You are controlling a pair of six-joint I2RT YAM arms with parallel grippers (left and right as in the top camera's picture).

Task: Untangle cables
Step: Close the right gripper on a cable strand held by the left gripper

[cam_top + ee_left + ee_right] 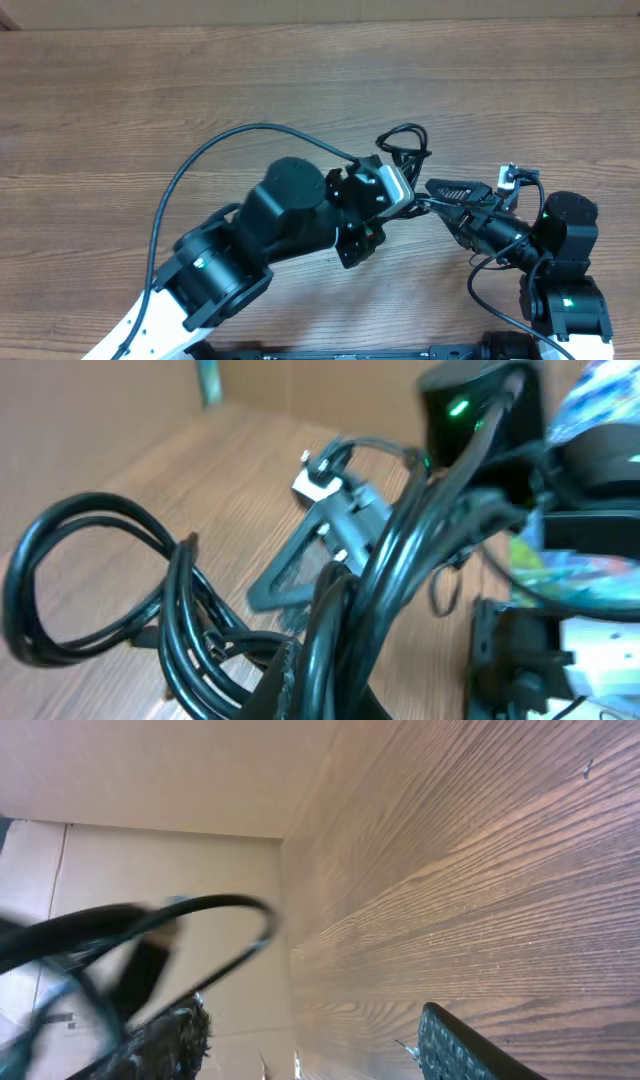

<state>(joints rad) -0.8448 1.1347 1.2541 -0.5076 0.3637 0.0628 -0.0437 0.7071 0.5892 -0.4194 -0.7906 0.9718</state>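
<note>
The left tool [392, 192] sits near the middle of the table [200, 90], pointing right and a little away. In its wrist view only one dark, rough finger [283, 672] shows at the bottom edge. Several strands of the cables [180, 610] run down tight against it. As far as that view shows, the tool is clamped on the bunch, though the strands hide most of the jaws.

From that grip the cables spread out in glossy black loops. One wide loop stands out to the left, and more strands arch up and to the right. From overhead the same cables [405, 145] show as a small knotted bundle just beyond the left tool's tip, on its far side.

The right tool [440, 200] comes in from the lower right and points left, its tip just beside the left tool. In its wrist view its two fingers stand well apart at the bottom edge. The left finger [170, 1040] is dark and rough. A blurred loop of cable [215, 905] arcs above that finger and runs down close beside it. I cannot tell whether they touch. Nothing is pinched between the jaws.

A thicker black wire [200, 160] curves from the left arm's base up over its forearm.
</note>
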